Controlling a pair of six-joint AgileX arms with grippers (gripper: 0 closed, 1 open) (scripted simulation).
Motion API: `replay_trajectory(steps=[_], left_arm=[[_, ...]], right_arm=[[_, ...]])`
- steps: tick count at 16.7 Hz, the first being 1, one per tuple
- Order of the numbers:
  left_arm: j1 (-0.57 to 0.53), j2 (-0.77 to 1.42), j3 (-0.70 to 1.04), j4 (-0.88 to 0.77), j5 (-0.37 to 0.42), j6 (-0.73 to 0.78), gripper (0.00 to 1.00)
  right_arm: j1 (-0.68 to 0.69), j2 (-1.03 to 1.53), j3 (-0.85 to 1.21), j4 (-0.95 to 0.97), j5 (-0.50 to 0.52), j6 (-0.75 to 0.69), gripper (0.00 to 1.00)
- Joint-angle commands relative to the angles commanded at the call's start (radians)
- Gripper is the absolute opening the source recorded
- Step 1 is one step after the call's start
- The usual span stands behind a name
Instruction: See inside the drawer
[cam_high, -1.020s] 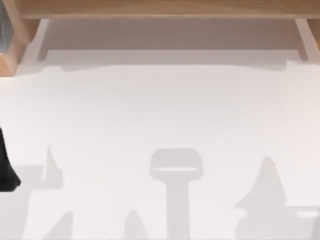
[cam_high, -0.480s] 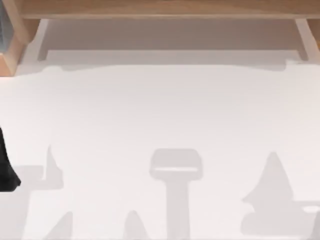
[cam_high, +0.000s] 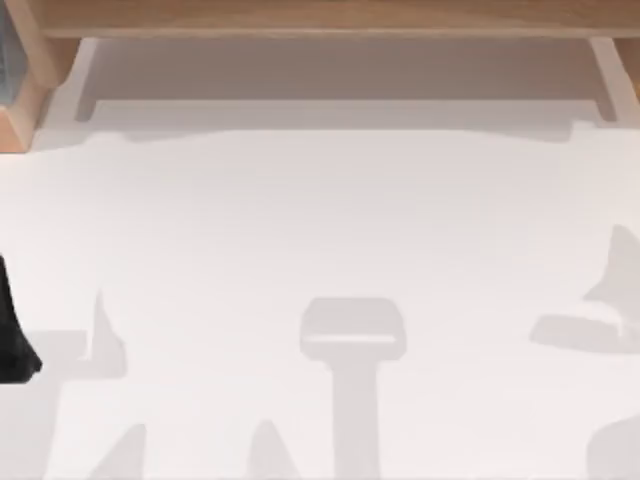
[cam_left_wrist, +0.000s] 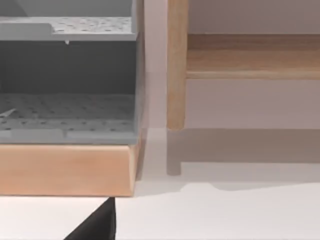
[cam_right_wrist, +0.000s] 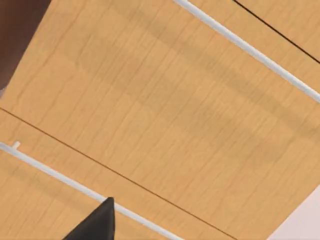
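— Right wrist view: what faced the right arm?
— A wooden drawer front (cam_right_wrist: 165, 115) crossed by a white handle bar (cam_right_wrist: 245, 47); I'd judge it was lining up to pull. Its fingers' state I couldn't tell.
— And the left wrist view?
— A grey shelf unit (cam_left_wrist: 67, 75) beside a wooden post (cam_left_wrist: 176, 65); left arm (cam_high: 12, 335) parked at the table's left edge.
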Motion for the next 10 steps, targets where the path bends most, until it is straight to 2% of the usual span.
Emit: replay_trajectory(steps=[6,10], left_arm=[[0.000,0.000,0.000,0.000,0.000,0.000,1.00],[0.000,0.000,0.000,0.000,0.000,0.000,1.00]], right_arm=[[0.067,0.387,0.231,0.140,0.080,-0.607,1.00],[0.113,0.566,0.346,0.201,0.131,-0.888,1.00]])
